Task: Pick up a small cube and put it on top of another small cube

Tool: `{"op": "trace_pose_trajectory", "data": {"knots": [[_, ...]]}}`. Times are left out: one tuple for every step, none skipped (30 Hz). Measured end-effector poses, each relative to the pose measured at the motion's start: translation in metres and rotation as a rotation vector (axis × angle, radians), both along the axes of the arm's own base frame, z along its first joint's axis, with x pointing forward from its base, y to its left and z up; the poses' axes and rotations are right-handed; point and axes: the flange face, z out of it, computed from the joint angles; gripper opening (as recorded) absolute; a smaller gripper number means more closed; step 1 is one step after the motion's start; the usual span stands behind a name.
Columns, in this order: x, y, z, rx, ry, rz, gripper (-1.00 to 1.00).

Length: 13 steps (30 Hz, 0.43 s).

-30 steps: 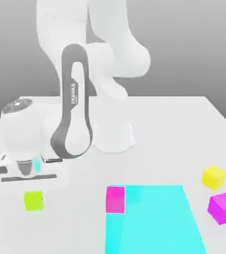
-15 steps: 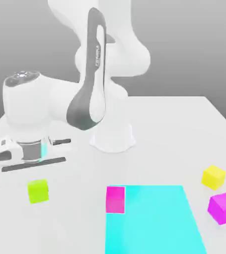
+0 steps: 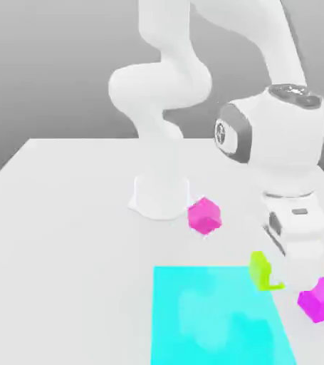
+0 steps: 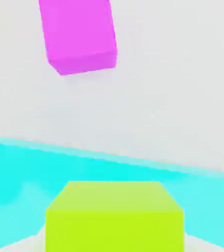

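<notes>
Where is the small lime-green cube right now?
The small lime-green cube sits at the exterior view's right, over the cyan mat's right edge, below the gripper and near a magenta cube.

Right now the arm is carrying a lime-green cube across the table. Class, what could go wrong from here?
1. The lime-green cube hangs low beside the cyan mat; it might drag along its edge.
2. A magenta cube sits close to the hand; a careless sweep might knock it away.
3. Another magenta cube lies near the arm's base; picking the wrong target could waste the move.
</notes>
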Motion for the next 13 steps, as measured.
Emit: {"op": "trace_pose_trajectory", "data": {"knots": [[-0.006,0.018,-0.011,-0.003,0.002,0.086,-1.0],[-0.012,0.037,-0.028,-0.006,0.004,0.174,1.0],[-0.012,0.037,-0.028,-0.006,0.004,0.174,1.0],[-0.012,0.037,-0.028,-0.006,0.004,0.174,1.0],[-0.012,0.037,-0.028,-0.006,0.004,0.174,1.0],[-0.012,0.037,-0.028,-0.006,0.004,0.174,1.0],[-0.012,0.037,-0.028,-0.006,0.004,0.174,1.0],[-0.016,0.048,-0.039,-0.006,0.005,0.229,1.0],[-0.018,0.054,-0.037,-0.005,0.006,0.257,1.0],[-0.019,0.058,-0.03,-0.005,0.006,0.271,1.0],[-0.019,0.059,-0.019,-0.004,0.006,0.278,1.0],[-0.02,0.06,-0.007,-0.004,0.006,0.282,1.0],[-0.02,0.06,0.006,-0.005,0.006,0.283,1.0]]}}
